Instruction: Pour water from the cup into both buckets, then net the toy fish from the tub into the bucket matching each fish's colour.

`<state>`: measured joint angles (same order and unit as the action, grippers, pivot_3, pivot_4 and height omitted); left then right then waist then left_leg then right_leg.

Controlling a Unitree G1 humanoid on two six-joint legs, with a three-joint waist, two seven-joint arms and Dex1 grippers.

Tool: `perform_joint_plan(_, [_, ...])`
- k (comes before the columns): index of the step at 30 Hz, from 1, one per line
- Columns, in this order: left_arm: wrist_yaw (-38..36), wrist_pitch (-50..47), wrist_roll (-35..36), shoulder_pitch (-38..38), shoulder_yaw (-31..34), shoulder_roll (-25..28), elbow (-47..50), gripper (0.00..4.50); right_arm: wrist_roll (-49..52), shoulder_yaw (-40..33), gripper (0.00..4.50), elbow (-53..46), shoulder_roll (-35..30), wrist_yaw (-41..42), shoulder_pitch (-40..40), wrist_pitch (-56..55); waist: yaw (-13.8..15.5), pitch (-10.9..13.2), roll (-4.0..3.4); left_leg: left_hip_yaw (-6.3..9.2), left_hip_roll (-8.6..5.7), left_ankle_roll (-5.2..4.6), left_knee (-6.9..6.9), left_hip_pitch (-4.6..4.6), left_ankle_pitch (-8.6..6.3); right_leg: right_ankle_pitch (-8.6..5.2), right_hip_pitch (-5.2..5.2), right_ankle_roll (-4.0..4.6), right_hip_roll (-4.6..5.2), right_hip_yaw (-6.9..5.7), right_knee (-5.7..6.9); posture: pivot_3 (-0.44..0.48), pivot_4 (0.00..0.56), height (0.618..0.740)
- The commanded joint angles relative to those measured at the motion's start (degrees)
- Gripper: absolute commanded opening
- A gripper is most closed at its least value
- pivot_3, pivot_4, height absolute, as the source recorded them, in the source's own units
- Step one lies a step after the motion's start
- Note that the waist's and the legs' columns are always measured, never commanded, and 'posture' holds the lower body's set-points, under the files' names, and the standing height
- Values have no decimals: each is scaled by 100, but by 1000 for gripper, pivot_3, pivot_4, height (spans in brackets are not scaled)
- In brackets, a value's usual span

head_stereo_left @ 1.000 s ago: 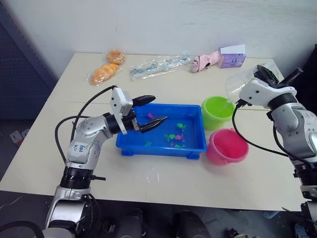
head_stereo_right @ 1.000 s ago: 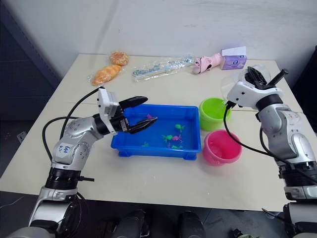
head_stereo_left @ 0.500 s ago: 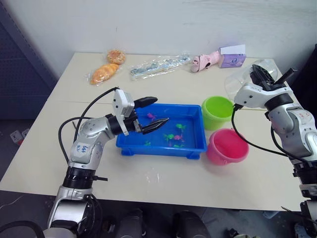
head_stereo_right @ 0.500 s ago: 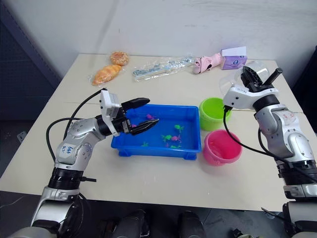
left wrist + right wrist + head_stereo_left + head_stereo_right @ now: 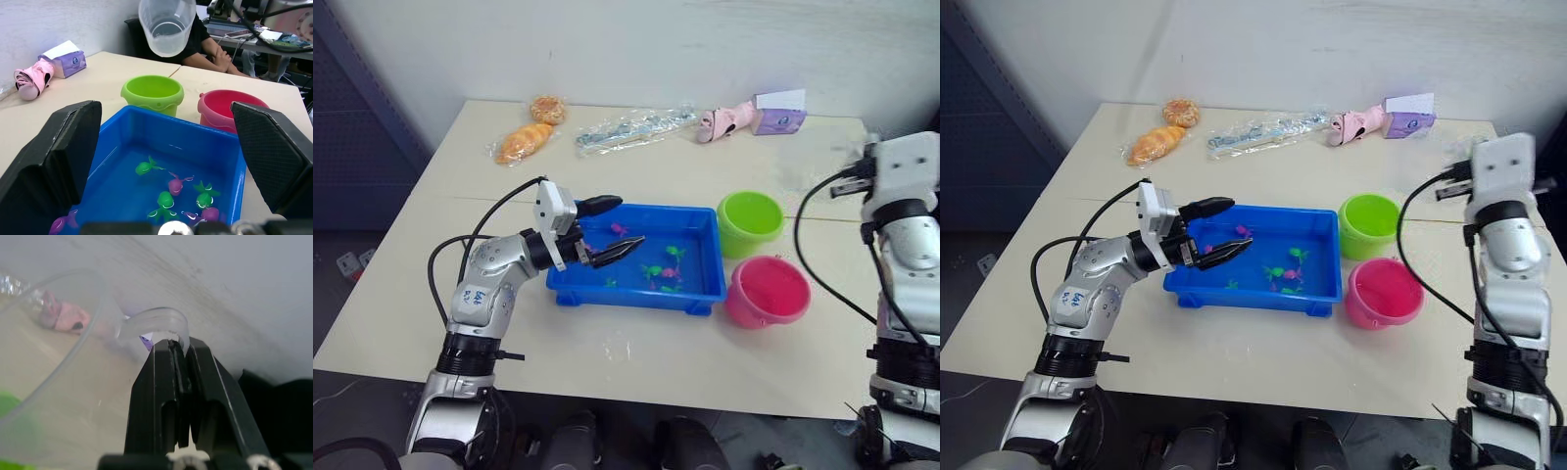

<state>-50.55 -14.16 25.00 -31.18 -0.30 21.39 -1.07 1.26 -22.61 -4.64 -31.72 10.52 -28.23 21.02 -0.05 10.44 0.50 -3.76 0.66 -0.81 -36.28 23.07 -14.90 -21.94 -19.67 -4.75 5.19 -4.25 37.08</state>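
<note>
Head views: the left claw (image 5: 609, 232) is hovering with fingers spread apart over the left end of the blue tub (image 5: 636, 294) on the counter (image 5: 636, 362), with the green bucket (image 5: 750, 221) and pink bucket (image 5: 767, 293) sitting just right of the tub. Left wrist view: pink and green toy fish (image 5: 175, 185) are lying in the tub, and the clear cup (image 5: 166, 25) is hanging in the air beyond the green bucket. Right wrist view: the right claw (image 5: 179, 350) is pinching the cup's handle, fingers clamped on it.

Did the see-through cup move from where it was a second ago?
Yes. The right claw, shut on the cup, swung it away from over the green bucket, toward the table's right edge. The buckets stayed put.
</note>
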Motion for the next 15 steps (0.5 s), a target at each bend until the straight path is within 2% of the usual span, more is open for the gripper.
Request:
perform_joint_plan(1, [-128, 62, 168, -55, 138, 21, 71, 4500, 1189, -1201, 89, -964, 426, -316, 114, 1612, 2, 0, 0, 1, 0, 0, 0, 0, 0, 0, 0, 0, 0, -1, 1, 0, 150, 740])
perform_joint_plan(5, [-342, 16, 290, -46, 143, 63, 135, 4500, 1815, -2297, 89, -1473, 958, -984, 308, 2563, 10, 0, -2, 5, -2, 0, 4, 3, 0, 0, -1, 0, 0, -3, 0, 0, 150, 740])
perform_joint_plan(8, [-547, -38, 340, -22, 85, 124, 164, 4500, 2162, -2731, 89, -1556, 1413, -1335, 417, 2653, -11, -1, -3, 2, -5, 0, 6, 3, 2, 0, -2, 0, 2, -1, 0, 0, 150, 740])
perform_joint_plan(15, [-874, -56, 320, -83, -5, 175, 61, 4500, 2043, -2473, 89, -974, 2015, -1619, 793, 1905, -54, -3, -14, -18, -3, 10, 21, -5, 15, 0, -22, 0, -3, 21, 5, 0, 150, 740])
